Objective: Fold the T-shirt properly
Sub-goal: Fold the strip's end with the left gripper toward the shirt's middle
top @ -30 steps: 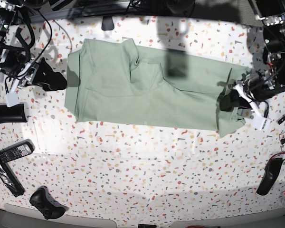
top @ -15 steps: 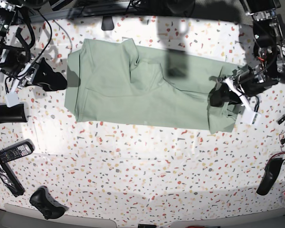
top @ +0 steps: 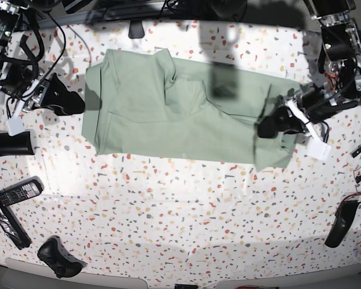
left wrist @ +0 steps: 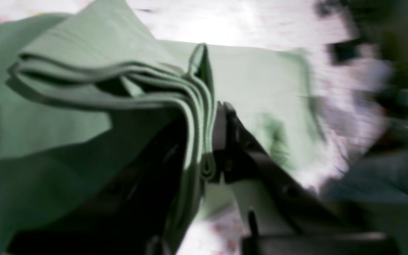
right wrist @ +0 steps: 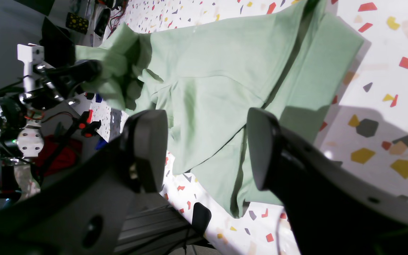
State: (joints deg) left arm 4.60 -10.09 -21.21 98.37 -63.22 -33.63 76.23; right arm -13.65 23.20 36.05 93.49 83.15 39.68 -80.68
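Blurred and dim in the left wrist view: right half smeared, nothing there readable. Sharp enough only at centre, where the left gripper (left wrist: 214, 141) pinches a stacked bundle of folded hems of the T-shirt (left wrist: 94, 106), jaws clamped tight on the cloth. One dark finger mostly buried under the draped fabric.

From the base view, seen instead: T-shirt (top: 168, 114) spread across the far half of the speckled table (top: 180, 205), its right end bunched and lifted at the left gripper (top: 275, 125). Collar, buttons and logo not made out anywhere.

Right gripper (top: 66, 99) just off the shirt's left edge, jaw gap unclear from above. In the right wrist view, right gripper (right wrist: 204, 148) with jaws well apart, holding nothing, shirt (right wrist: 218, 81) beyond them. Black remote (top: 15, 192) and game controller (top: 59, 257) at near left, partly cut off.
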